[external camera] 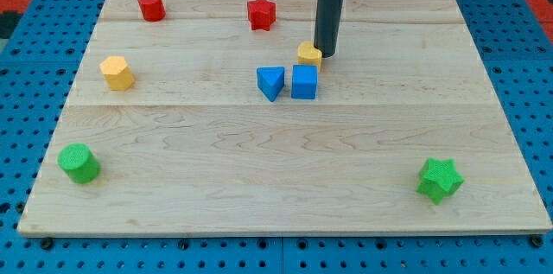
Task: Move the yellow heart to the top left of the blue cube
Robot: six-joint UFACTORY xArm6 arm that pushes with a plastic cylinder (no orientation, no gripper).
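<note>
while my tip [327,53] is resting against the right side of the yellow heart [308,53], the pushing step appears to be in hand rather than finished. the yellow heart is sitting just above the blue cube [304,82], almost touching its top edge and slightly toward the view's right of where it needs to be. the blue triangular block [270,82] is lying just beside the blue cube on the view's left. the end effector is a plain rod with no jaws, so it is not opening, closing or holding anything; it is only making side contact.

judging from this layout, the next move is calling for a short push toward the view's left, keeping the yellow heart above the blue triangular block without nudging either blue piece.

no containers are showing on the surface [259,179]; all blocks are lying directly on it.
</note>
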